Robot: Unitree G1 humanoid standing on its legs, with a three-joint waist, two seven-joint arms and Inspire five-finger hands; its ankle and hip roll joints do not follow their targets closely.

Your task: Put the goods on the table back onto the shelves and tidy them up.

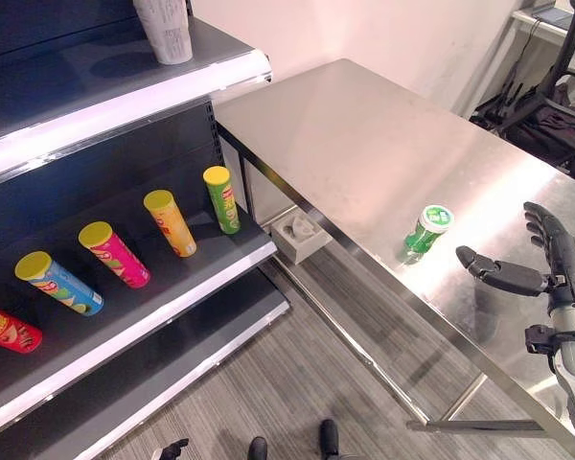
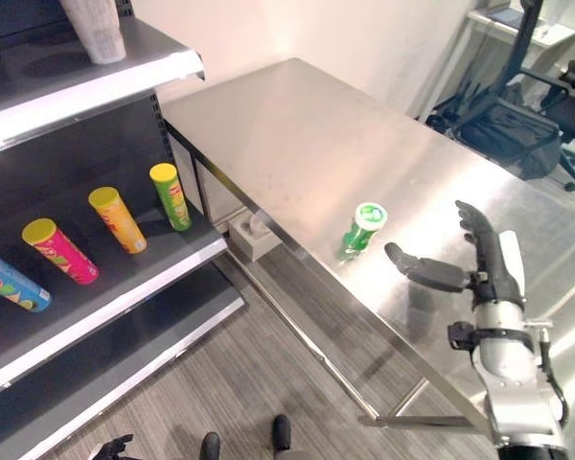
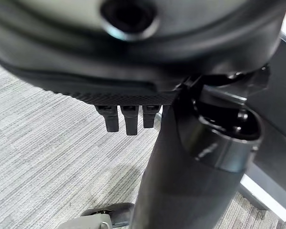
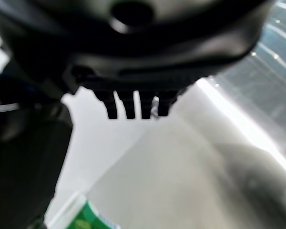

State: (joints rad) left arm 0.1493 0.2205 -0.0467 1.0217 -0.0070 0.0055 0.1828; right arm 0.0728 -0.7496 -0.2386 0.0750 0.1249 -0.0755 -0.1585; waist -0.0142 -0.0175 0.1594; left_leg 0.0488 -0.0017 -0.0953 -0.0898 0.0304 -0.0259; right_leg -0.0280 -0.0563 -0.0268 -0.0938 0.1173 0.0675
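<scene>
Shelving task shown at a late stage. One green crisp can [image 1: 425,230] with a white-and-green lid is left standing upright near the front edge of the stainless-steel table [image 1: 364,125]; no other goods are seen on the tabletop. The right hand [image 2: 484,268] is held just beside this can, apart from it, with fingers straight and thumb spread toward it; nothing is grasped. In the right wrist view the same can [image 4: 86,217] appears past the extended fingertips [image 4: 133,107], untouched.

On the middle shelf [image 1: 172,297] five cans stand upright in a slanted row: a green can [image 1: 222,198], an orange can [image 1: 171,222], a pink can [image 1: 115,254], a blue can [image 1: 59,283] and a red can [image 1: 8,329], the last cut off at the picture's edge. A pale, wrapped cylindrical item [image 1: 165,29] stands on the upper shelf [image 1: 125,86].

The left hand [image 3: 126,117] is seen over grey carpet [image 3: 47,157], its fingers straight and empty.

Most of the work is judged complete: five cans are shelved, while one can is yet to be grasped, carried across and stood upright in line. Whether the row needs straightening cannot be settled.
</scene>
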